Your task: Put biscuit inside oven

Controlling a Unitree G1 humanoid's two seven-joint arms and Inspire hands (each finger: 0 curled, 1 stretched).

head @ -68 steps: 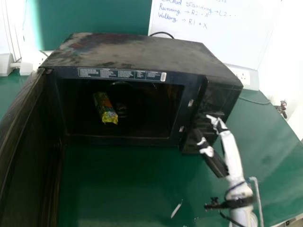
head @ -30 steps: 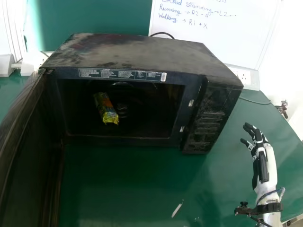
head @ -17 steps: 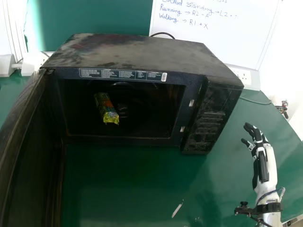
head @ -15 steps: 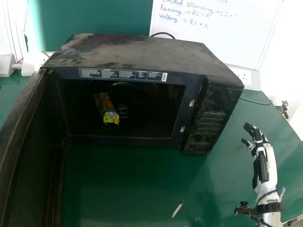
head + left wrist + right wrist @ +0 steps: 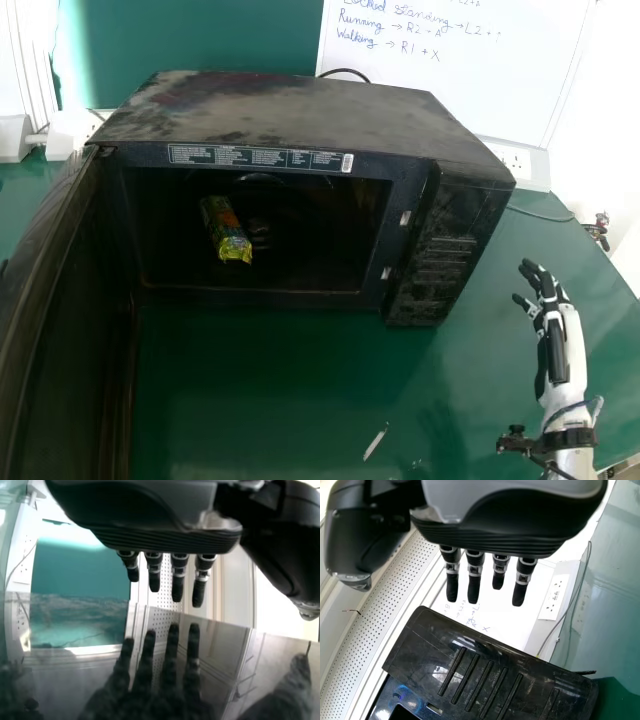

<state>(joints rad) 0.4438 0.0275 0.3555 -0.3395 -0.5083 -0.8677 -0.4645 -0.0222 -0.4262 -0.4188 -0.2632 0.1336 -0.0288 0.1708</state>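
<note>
The right hand (image 5: 552,335), fingers loosely extended, is right of the microwave oven (image 5: 290,115), its forearm cut off by the head view's bottom edge. The left hand (image 5: 165,537) holds its fingers straight beside a glossy, mirroring surface. Inside the dim cavity lies the biscuit packet (image 5: 228,240), its far end shadowed. The open door (image 5: 65,320), cropped at the left, flanks the opening; a partly cut-off whiteboard (image 5: 470,90) stands behind.
</note>
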